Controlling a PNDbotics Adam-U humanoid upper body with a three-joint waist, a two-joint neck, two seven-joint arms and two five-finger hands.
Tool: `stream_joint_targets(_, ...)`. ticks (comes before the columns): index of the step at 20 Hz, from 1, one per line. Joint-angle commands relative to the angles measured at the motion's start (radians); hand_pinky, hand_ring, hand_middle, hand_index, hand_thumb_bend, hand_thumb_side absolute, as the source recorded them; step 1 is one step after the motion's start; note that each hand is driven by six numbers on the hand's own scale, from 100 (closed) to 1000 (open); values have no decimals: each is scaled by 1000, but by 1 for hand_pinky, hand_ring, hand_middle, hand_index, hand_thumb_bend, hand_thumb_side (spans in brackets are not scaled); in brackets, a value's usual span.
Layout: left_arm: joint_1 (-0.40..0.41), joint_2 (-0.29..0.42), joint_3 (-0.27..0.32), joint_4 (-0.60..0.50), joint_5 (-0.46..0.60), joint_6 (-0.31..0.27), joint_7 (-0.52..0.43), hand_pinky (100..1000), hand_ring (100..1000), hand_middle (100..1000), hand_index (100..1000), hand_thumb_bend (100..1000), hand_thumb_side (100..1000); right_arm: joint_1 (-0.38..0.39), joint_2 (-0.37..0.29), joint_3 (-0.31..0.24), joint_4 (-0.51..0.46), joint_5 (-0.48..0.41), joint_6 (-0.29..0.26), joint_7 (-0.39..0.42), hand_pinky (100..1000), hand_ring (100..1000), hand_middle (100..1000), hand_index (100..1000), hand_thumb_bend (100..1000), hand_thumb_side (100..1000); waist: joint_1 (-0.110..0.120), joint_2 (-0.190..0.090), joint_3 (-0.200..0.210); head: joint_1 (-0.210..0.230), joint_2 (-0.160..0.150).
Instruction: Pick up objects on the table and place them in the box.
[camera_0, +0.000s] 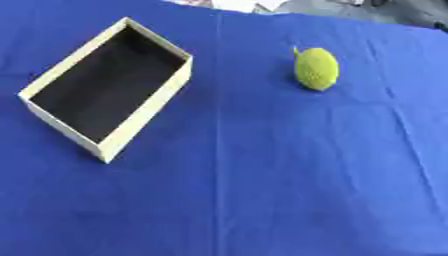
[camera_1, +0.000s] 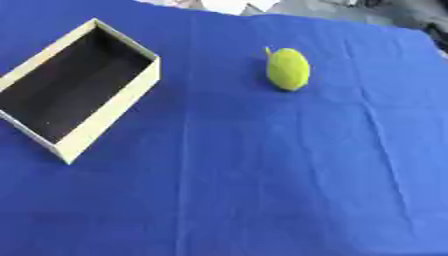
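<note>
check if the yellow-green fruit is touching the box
Apart. The left eye view shows a wide strip of bare blue cloth between the yellow-green fruit and the box; the fruit lies to the box's right.

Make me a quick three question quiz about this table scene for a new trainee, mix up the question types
1. True or false: the yellow-green fruit lies inside the box.
2. Multiple choice: what does the box hold? A) a fruit B) nothing that shows C) a cloth
3. Fill in: the fruit lies on the blue ____, to the box's right.

Key: 1 false, the fruit lies apart from the box on the cloth. 2 B, only its dark bottom shows. 3 tablecloth. Neither robot hand is in view.
</note>
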Motion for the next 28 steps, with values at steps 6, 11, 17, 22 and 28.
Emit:
stream_joint_targets(6,-14,16,-1,-17,0,2,-11,648,723,603,664,100,378,-147,-164,58,201,-95,128,27,841,882,737,844,100,549,1,-19,20,-20,-2)
stream_joint_targets(11,-14,15,-3,-17,3,3,-16,648,723,603,664,100,380,-254,-153,94,321,-47,183,77,841,883,740,844,100,549,-2,-19,24,-24,3)
stream_joint_targets(17,-18,15,-5,-17,4,5,-21,648,723,603,663,100,383,-269,-164,189,422,40,108,164,855,917,805,886,100,637,-5,-17,30,-31,4)
stream_joint_targets(22,-26,11,-10,-17,10,8,-26,647,722,603,663,100,386,-196,-192,308,397,116,52,240,877,941,825,921,100,666,-8,-15,42,-41,-5)
stream_joint_targets(28,-30,10,-12,-17,17,17,-18,643,716,597,658,100,399,-192,-212,425,371,211,-37,335,891,958,834,924,216,222,-10,-15,48,-46,-4)
